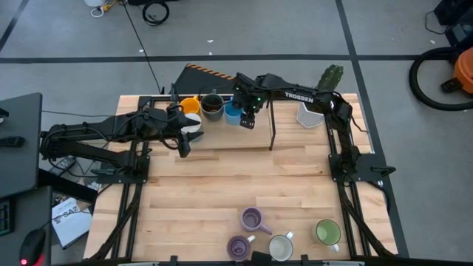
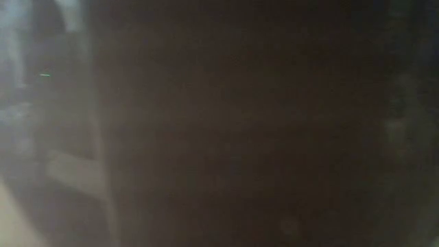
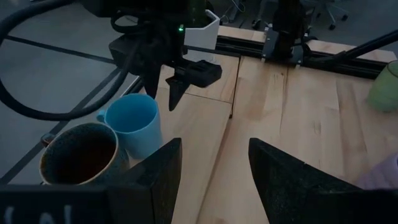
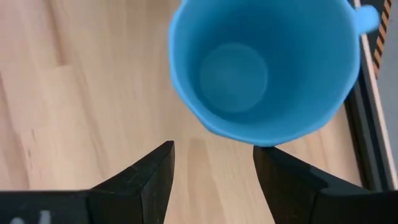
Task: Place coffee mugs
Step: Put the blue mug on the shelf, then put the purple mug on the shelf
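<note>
Four mugs stand in a row near the table's far edge: orange [image 1: 191, 106], dark brown [image 1: 212, 108], blue [image 1: 233, 112], and a white mug [image 1: 194, 125] just in front of the orange one. Two purple mugs [image 1: 252, 219] [image 1: 238, 247], a white mug [image 1: 281, 247] and a green mug [image 1: 327, 233] stand at the near edge. My right gripper [image 4: 211, 163] hangs open just above the blue mug [image 4: 261, 68], on its near side, touching nothing. My left gripper [image 3: 214, 168] is open and empty beside the white far mug, with the dark brown mug [image 3: 81, 155] and blue mug [image 3: 134, 124] close by.
A white angular pot [image 1: 310, 115] with a green cactus [image 1: 330, 77] stands at the far right of the table, under my right arm. Bare wood lies across the table's middle. The low view is dark and shows nothing I can make out.
</note>
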Available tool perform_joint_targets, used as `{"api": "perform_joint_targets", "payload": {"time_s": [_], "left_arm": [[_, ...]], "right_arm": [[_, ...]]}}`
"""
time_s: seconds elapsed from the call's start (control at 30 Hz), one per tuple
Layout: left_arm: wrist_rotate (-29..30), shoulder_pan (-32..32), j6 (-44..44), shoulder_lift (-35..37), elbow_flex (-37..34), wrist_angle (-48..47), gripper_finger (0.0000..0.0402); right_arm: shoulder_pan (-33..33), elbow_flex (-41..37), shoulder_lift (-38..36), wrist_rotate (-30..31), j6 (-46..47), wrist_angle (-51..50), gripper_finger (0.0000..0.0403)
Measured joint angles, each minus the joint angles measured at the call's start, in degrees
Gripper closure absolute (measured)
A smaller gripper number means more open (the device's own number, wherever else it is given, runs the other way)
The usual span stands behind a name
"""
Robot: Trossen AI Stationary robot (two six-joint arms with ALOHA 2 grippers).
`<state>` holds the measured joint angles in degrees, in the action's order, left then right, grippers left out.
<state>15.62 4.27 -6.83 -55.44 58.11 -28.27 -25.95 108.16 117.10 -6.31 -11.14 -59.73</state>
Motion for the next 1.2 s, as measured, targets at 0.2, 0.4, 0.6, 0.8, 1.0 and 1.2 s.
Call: {"api": "perform_joint_targets", "payload": {"time_s": [0.2,0.4,0.6,0.8,1.0,1.2], "left_arm": [[0.0,0.0,-0.02,0.0,0.0,0.02,0.0209],[-0.02,-0.02,-0.04,0.0,0.0,-0.02,0.0209],[-2.4,-0.02,-1.09,0.0,0.0,-2.2,0.0209],[-2.54,0.43,-0.06,0.0,0.0,-1.76,0.0209],[-2.32,1.07,-0.05,0.0,0.02,-0.85,0.0209],[-2.34,0.75,2.64,0.02,0.02,-2.63,0.0209]], "right_arm": [[0.71,0.02,0.0,4.66,-0.26,-1.05,0.0179],[0.67,0.04,0.0,5.01,-0.37,-1.39,0.0179],[1.41,0.07,-1.49,4.99,-1.04,-9.3,0.0179],[7.3,0.07,-5.33,5.01,0.6,-10.61,0.0179],[14.97,0.13,-8.06,5.16,5.31,-8.98,0.0179],[23.22,0.13,-8.95,5.21,12.79,-10.15,0.0179]]}}
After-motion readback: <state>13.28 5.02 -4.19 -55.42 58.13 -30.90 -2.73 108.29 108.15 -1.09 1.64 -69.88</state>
